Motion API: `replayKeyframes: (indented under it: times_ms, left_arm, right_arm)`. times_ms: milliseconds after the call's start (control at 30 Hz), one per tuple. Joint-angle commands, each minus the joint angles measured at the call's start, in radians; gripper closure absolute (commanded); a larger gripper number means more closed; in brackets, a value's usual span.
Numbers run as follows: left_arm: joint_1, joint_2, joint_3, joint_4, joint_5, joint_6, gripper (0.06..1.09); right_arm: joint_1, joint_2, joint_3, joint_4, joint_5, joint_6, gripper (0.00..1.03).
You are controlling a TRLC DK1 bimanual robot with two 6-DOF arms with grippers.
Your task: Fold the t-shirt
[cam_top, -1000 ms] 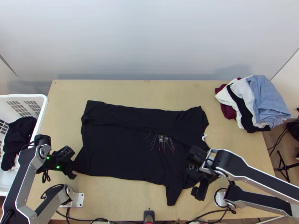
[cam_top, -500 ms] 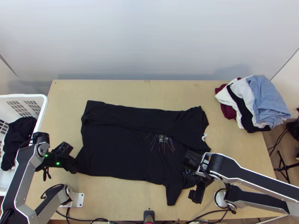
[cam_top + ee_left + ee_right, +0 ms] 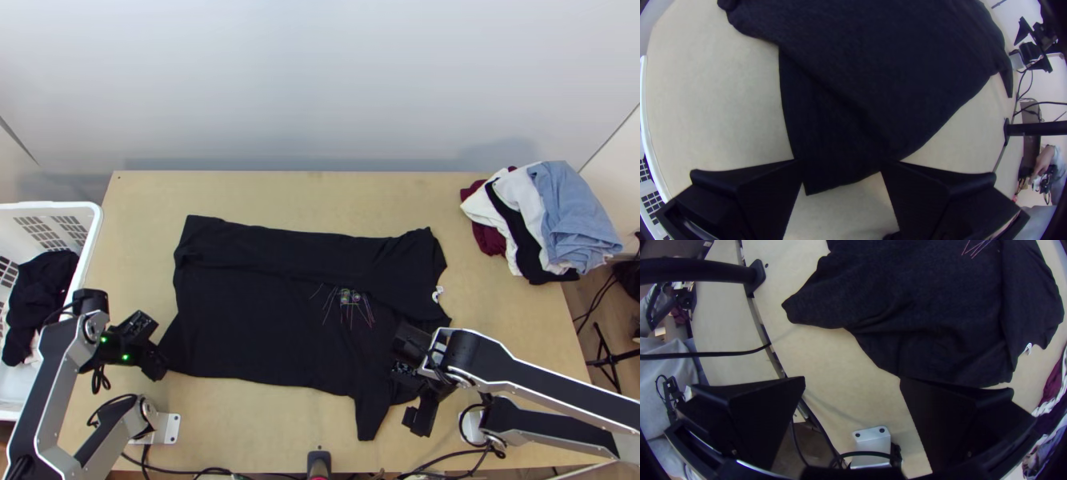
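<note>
Black cloth lay across the wooden table (image 3: pixel 320 196): the t-shirt (image 3: pixel 264 320) was spread broadly sideways, its hem end towards the left arm and its neck end, with a white tag (image 3: pixel 438 294), towards the right. A layered edge ran along its far part, and thin coloured lines trailed from the small print (image 3: pixel 352 298) on its front. The near sleeve (image 3: pixel 372 416) stuck out towards the table's near edge. The left gripper (image 3: pixel 154 366) was at the near corner of the hem end, its jaws released, and in the left wrist view that corner showed between the parted fingers (image 3: pixel 942 191). The right gripper (image 3: pixel 413 390) was by the neck end's near side, beside the near sleeve, its jaws standing wide apart with the shirt's edge near one finger and bare wood between them. Off the left side stood a white basket (image 3: pixel 92 232) holding dark clothes (image 3: pixel 40 292); a heap of garments (image 3: pixel 560 212), pale blue, white, black and maroon, lay at the table's far right corner.
</note>
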Motion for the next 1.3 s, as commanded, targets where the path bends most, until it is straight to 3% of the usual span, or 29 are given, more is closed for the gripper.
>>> replayKeyframes:
  times_ms: [0, 533, 567, 633, 667, 1033, 1200, 1267]
  left_arm:
    - [-0.007, -0.064, -0.060, 0.026, -0.060, 0.035, 0.25]
    - [-0.042, -0.185, -0.164, 0.140, -0.170, 0.081, 0.28]
    - [-0.048, -0.194, -0.169, 0.138, -0.170, 0.081, 0.43]
    - [-0.083, -0.206, -0.176, 0.137, -0.169, 0.074, 0.93]
    - [-0.106, -0.203, -0.176, 0.134, -0.169, 0.061, 1.05]
    - [-0.114, -0.151, -0.135, 0.145, -0.150, 0.012, 1.05]
    - [-0.126, -0.145, -0.086, 0.141, -0.149, -0.024, 1.05]
    - [-0.140, -0.143, -0.083, 0.143, -0.149, -0.041, 1.05]
  right_arm:
    - [0.000, 0.004, 0.001, 0.000, 0.000, -0.001, 0.04]
    - [-0.003, 0.017, 0.022, -0.002, 0.000, 0.005, 0.04]
    - [-0.003, 0.017, 0.024, -0.002, 0.000, 0.005, 0.04]
    - [-0.005, 0.018, 0.022, 0.000, 0.000, 0.005, 0.04]
    - [-0.005, 0.018, 0.024, 0.000, 0.000, 0.005, 0.04]
    - [-0.009, 0.020, 0.041, -0.008, -0.002, 0.010, 0.04]
    - [0.004, 0.072, 0.128, 0.000, -0.192, 0.053, 0.07]
    - [0.060, 0.112, 0.099, 0.052, -0.192, 0.058, 0.07]
